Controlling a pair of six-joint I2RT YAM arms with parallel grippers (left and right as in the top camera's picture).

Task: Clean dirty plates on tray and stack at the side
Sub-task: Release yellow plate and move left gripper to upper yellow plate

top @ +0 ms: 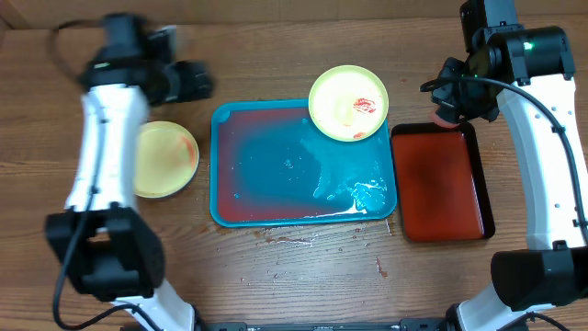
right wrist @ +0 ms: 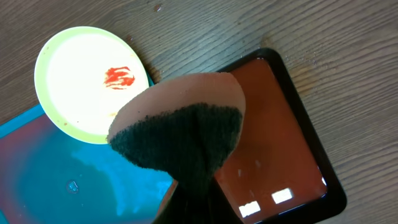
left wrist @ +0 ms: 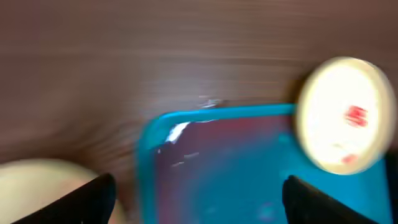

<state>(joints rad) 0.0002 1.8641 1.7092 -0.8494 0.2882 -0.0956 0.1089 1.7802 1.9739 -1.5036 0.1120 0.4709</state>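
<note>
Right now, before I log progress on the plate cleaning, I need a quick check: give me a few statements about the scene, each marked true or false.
1. The smeared plate sits at the far right corner of the tray. True.
2. The right claw is empty. False: it is shut on a sponge.
3. The left claw is open and holds nothing. True.
4. The second plate lies inside the tray. False: it lies on the table, left of the tray.

Glossy wet plastic tray (top: 276, 175); matt wood-grain table (top: 276, 55); fuzzy sponge (right wrist: 180, 134).
</note>
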